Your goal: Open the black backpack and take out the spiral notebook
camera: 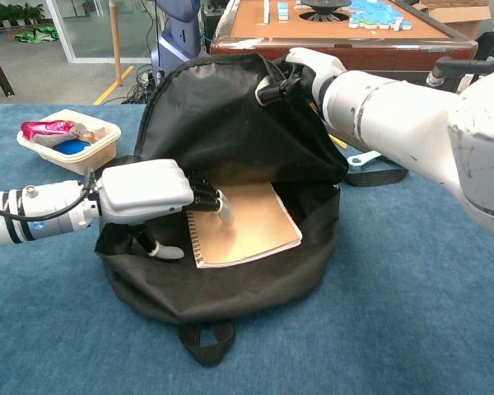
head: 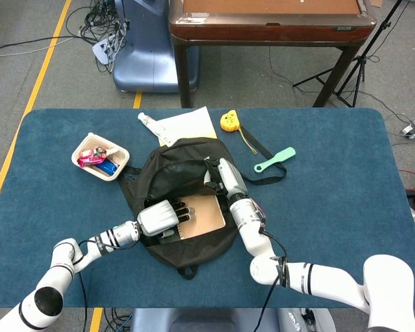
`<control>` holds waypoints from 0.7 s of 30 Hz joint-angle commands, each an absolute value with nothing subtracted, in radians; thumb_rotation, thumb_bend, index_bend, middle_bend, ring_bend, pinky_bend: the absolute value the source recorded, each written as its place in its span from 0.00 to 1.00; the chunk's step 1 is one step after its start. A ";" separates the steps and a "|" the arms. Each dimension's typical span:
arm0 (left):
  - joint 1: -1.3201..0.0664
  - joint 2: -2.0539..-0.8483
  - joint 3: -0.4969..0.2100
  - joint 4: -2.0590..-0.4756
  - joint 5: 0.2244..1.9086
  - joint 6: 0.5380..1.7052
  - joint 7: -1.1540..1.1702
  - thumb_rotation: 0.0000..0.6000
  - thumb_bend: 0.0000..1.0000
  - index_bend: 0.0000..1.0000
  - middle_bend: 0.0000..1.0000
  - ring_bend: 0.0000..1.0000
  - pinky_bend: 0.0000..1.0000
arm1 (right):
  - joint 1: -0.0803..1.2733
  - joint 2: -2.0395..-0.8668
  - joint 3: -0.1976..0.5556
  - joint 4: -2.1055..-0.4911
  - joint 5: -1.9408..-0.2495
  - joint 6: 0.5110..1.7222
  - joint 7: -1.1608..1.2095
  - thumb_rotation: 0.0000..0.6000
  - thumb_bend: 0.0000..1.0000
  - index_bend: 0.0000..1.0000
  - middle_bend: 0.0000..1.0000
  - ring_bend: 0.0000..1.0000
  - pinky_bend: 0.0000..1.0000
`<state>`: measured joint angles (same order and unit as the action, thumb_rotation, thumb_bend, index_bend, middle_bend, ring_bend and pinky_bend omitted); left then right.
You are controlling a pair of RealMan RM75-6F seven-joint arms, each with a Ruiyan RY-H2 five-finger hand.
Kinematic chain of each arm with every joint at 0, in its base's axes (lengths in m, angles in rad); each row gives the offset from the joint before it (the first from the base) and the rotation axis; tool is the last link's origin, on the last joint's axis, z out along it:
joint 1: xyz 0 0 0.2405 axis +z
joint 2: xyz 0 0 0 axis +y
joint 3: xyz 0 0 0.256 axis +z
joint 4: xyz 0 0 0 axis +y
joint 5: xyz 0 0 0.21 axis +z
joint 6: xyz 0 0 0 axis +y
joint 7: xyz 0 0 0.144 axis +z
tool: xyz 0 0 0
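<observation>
The black backpack (head: pixel 167 177) (camera: pixel 216 117) lies open in the middle of the blue table. Inside it lies the brown spiral notebook (head: pixel 203 216) (camera: pixel 249 224), flat, with its spiral along the left edge. My left hand (head: pixel 158 218) (camera: pixel 146 192) reaches into the opening. Its fingers (camera: pixel 217 202) rest on the notebook's spiral edge, and its thumb lies apart, lower down on the backpack's rim. My right hand (head: pixel 223 178) (camera: pixel 300 72) grips the backpack's top flap and holds it up and back, which keeps the opening wide.
A cream tray (head: pixel 84 146) (camera: pixel 104 139) of snack packets sits to the left of the backpack. Behind the backpack lie a sheet of paper (head: pixel 189 125), a yellow tape measure (head: pixel 228 122) and a teal brush (head: pixel 275 160). A brown table (head: pixel 270 21) stands beyond.
</observation>
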<state>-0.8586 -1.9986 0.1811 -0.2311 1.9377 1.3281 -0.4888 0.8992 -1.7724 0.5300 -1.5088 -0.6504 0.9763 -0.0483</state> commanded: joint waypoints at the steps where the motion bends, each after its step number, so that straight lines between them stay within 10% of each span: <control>1: -0.860 -2.006 0.186 -0.228 1.928 1.321 -0.499 1.00 0.22 0.24 0.23 0.26 0.33 | 0.898 -1.771 0.529 -1.508 -0.648 0.976 -0.046 1.00 0.91 0.59 0.37 0.28 0.23; 21: -0.881 -2.083 0.179 -0.188 1.847 1.276 -0.572 1.00 0.22 0.24 0.23 0.26 0.33 | 0.897 -1.770 0.519 -1.499 -0.639 0.987 -0.044 1.00 0.91 0.59 0.37 0.28 0.23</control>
